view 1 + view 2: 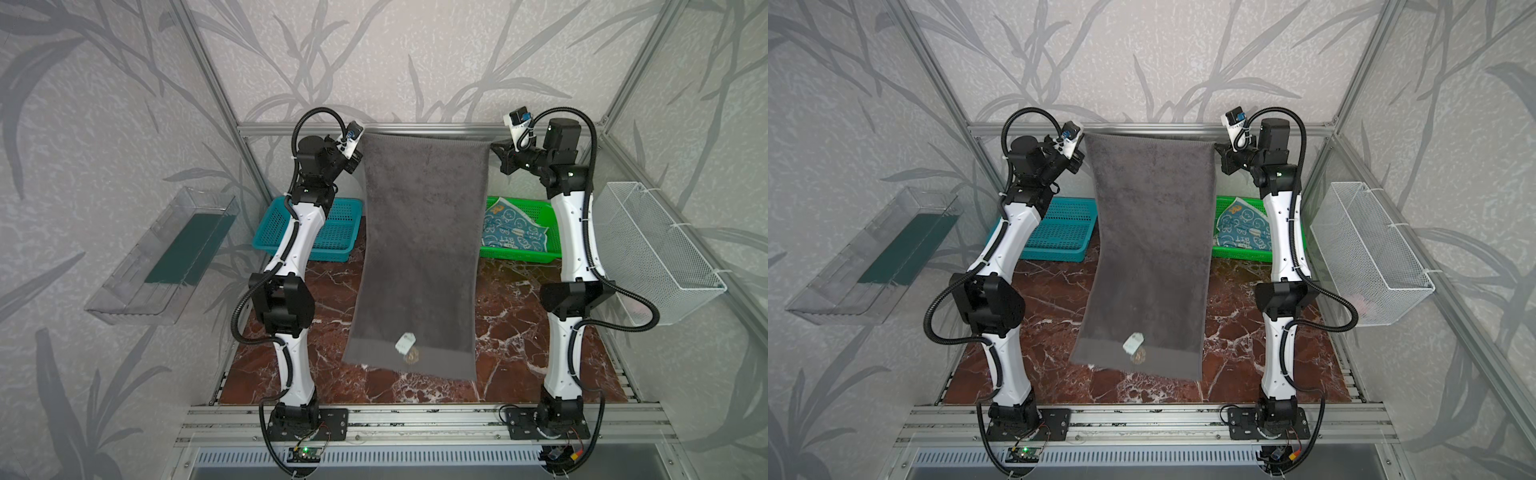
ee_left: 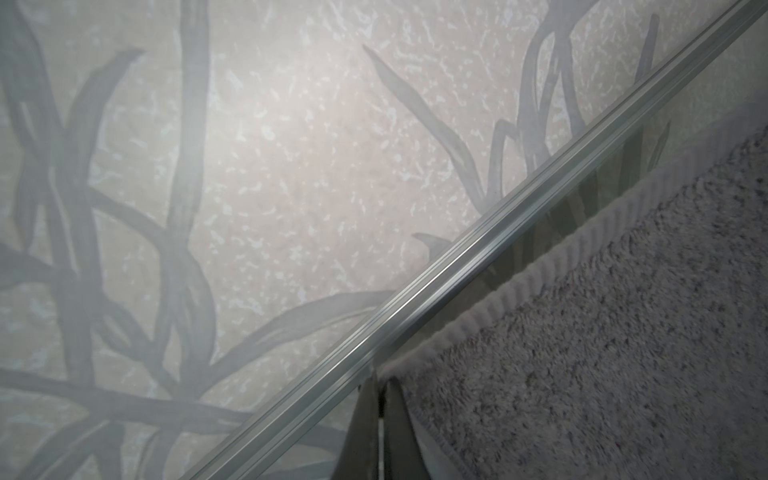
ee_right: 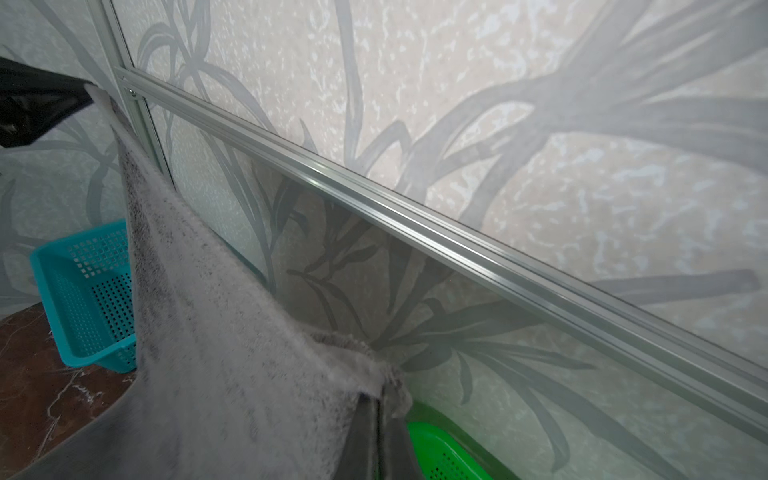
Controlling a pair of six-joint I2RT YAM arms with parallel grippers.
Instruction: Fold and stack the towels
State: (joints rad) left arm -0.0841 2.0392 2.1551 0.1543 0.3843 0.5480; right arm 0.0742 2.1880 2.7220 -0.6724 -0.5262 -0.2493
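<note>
The left tool (image 2: 381, 384) is clenched on one upper corner of the dark grey towel (image 1: 419, 249), and in the left wrist view the hem is seen pinched between narrow jaws pressed together. The right tool (image 3: 377, 401) is clenched likewise on the opposite upper corner, where the pile is bunched at the jaw tips. Both tools are raised high at the back of the workspace and held well apart, so the top edge is drawn nearly straight between them and the cloth is hung open at full length. This is presumably done so that creases are shed and the edges are squared before a fold is made. The white tag (image 1: 405, 343) is seen near the lower edge, which is carried toward the front of the desk (image 1: 519, 332); whether that edge is touching the surface cannot be told. Beyond the hanging cloth, a teal-blue printed towel (image 1: 511, 226) is seen crumpled in the green basket (image 1: 521, 254), and the teal basket (image 1: 332, 245) is placed on the other side. No fold is judged to be made yet, and nothing is stacked.
</note>
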